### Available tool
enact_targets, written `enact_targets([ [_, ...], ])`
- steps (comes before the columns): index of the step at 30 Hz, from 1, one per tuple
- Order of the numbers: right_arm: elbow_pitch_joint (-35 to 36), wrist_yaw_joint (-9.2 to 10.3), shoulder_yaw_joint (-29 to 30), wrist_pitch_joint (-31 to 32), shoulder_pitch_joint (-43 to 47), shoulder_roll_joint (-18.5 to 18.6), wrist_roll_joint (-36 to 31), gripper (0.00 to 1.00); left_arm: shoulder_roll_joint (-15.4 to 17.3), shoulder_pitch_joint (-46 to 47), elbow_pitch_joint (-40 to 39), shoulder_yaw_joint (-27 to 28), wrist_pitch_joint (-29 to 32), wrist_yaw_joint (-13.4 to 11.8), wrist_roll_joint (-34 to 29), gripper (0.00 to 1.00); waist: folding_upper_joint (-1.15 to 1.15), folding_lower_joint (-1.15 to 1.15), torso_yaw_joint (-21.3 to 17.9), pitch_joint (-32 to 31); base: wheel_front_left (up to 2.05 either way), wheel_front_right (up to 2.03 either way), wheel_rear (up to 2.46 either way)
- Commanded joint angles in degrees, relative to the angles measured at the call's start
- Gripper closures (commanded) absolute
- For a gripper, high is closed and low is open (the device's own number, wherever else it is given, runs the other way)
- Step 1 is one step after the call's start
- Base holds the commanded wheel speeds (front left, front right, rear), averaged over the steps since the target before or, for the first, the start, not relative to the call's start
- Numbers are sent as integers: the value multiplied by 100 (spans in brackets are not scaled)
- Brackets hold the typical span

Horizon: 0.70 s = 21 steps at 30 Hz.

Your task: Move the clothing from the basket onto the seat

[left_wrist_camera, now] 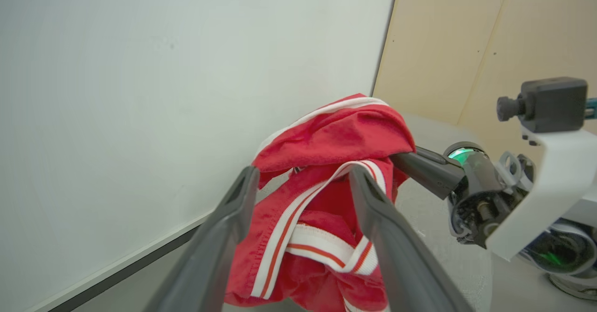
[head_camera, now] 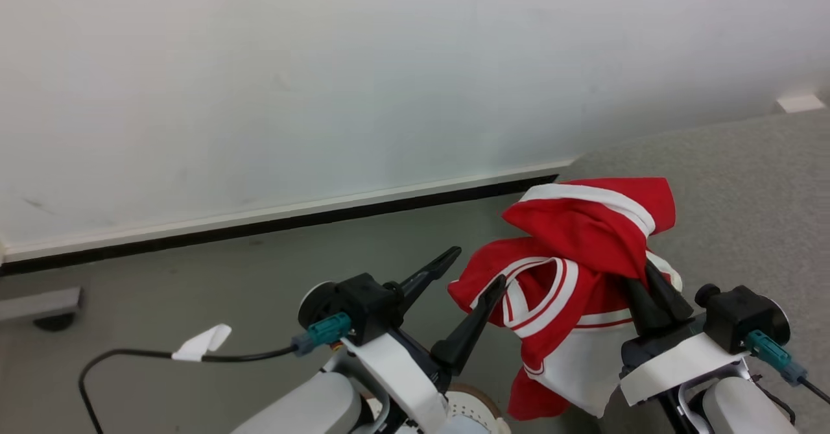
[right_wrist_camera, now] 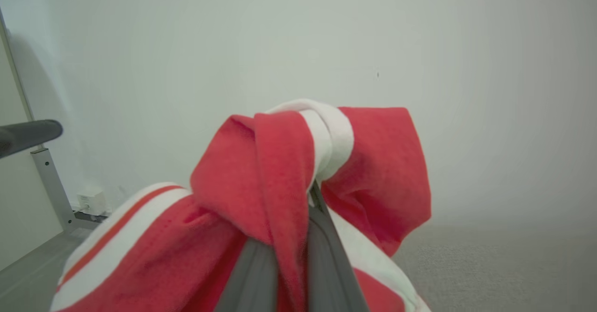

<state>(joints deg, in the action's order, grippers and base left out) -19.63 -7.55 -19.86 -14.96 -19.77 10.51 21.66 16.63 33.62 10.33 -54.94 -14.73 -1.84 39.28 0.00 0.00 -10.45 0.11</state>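
Since the clothing point(head_camera: 577, 272) was bunched up in the right gripper point(head_camera: 650, 275), fingers pinched together on a fold, it hung clear above the basket point(head_camera: 483, 395) and partly over the seat point(head_camera: 733, 194), my guess being for a carry-over. Left gripper point(head_camera: 476, 266) was spread wide, one tip right at the cloth, gripping nothing. Basket was mostly cut off, and the actual pinch point was buried in fabric.

ahead: plain white wall point(head_camera: 324, 84) blocks | right: grey fabric sofa point(head_camera: 746, 194) top free | left: grey floor point(head_camera: 194, 278) free | red white-striped garment point(head_camera: 570, 278) hangs just past spread left end effector point(head_camera: 477, 266)
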Motion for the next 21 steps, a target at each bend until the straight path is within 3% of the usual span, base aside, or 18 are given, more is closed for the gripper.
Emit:
enact_targets([
  [1, 84, 12, 29, -23, -14, 29, -9, 100, -12, -14, -29, 22, -31, 18, -101, 0, 0, 0, -332, 113, 0, 0, 0],
  [12, 426, 12, 262, -23, 12, 22, -107, 100, -21, 52, -30, 97, -41, 111, -365, 0, 0, 0, -1133, 394, 0, 0, 0],
  [21, 503, 12, 346, -23, -64, -40, -77, 100, -34, 98, 12, 132, -45, 158, -481, 0, 0, 0, -1320, 506, 0, 0, 0],
])
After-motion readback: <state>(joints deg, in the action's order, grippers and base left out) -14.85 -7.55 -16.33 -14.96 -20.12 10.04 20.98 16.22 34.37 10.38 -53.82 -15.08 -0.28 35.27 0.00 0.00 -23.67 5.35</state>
